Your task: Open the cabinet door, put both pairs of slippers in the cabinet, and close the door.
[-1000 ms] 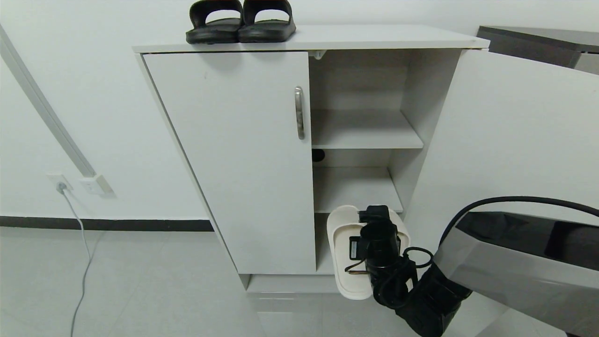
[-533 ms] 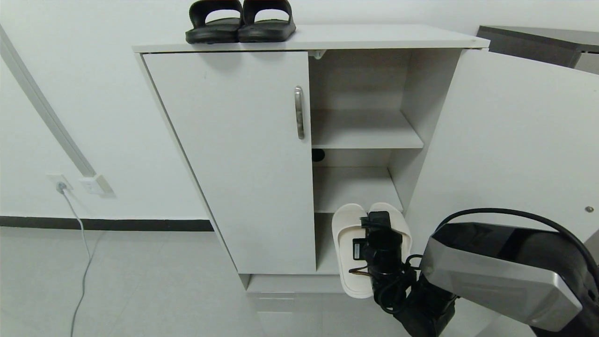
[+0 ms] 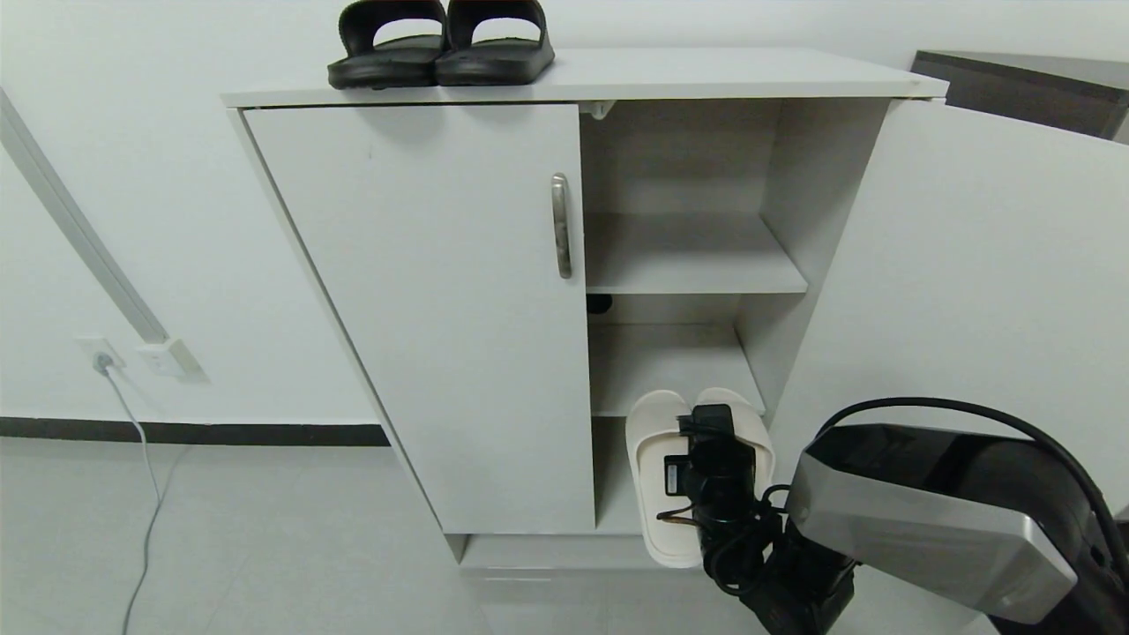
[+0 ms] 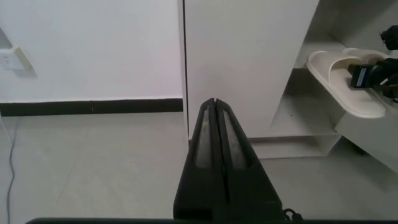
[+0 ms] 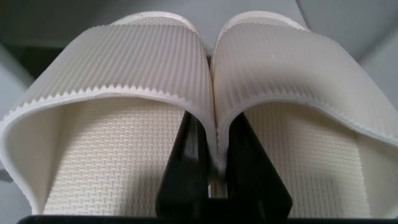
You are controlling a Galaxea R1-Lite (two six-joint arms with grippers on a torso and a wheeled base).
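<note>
White slippers [image 3: 657, 476] sit at 5 o'clock in your head view, side by side, toes toward the cabinet [image 3: 706, 75]. You see them at the mouth of the middle compartment, toes at the front edge of the middle shelf [image 3: 670, 366]. From the left wrist view the pair [image 4: 345, 78] looks raised off the bottom board, heels out past the opening.

Your right gripper [image 3: 710, 423] holds the pair. In the right wrist view its fingers [image 5: 186, 168] are clamped on the two inner strap walls, pinching both slippers together.

Your left gripper [image 4: 214, 109] is low, out in front of the cabinet at the closed-door side. Its fingers are pressed together with nothing between them.

Black slippers [image 3: 441, 44] rest at 12 o'clock on the cabinet top, side by side, above the left door [image 3: 423, 309]. That door is shut, its metal handle [image 3: 560, 225] upright near centre. The right door [image 3: 970, 265] is swung wide open at 3 o'clock. The upper shelf [image 3: 688, 256] is in view inside the opening.

A wall socket [image 3: 95, 357] sits at 9 o'clock, and a cable [image 3: 141, 494] drops from it to the floor [image 3: 220, 547].
</note>
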